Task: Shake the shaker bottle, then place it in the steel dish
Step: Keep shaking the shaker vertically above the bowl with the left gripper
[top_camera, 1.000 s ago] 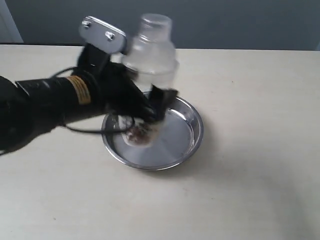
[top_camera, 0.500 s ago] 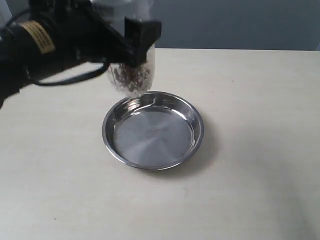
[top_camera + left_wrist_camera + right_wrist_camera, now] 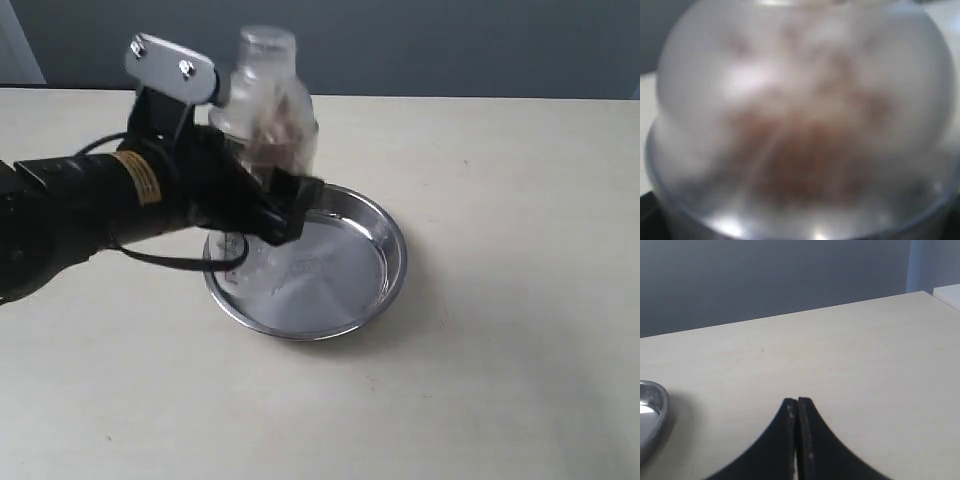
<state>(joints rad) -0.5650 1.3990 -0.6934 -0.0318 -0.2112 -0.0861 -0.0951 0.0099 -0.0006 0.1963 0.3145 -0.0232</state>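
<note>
My left gripper (image 3: 270,200) is shut on the shaker bottle (image 3: 268,110), which stands upright and blurred with motion above the near-left side of the steel dish (image 3: 385,250). Brown grains cloud the bottle's upper body. In the left wrist view the shaker bottle (image 3: 805,125) fills the whole picture as a frosted dome with brown grains, and the fingers show as black bits in the two bottom corners. In the right wrist view my right gripper (image 3: 798,401) is shut on nothing, low over bare table, with the steel dish (image 3: 650,410) showing only as a rim at the edge. The right arm is out of the exterior view.
The beige table (image 3: 500,380) spreads round the dish. A grey wall (image 3: 450,40) runs along its far edge. The black left arm (image 3: 70,210) with its cable crosses the left of the table.
The left arm has swung the bottle from above the dish, up and to the far left, and back down over the dish's left side. The grains have flown up inside it.
</note>
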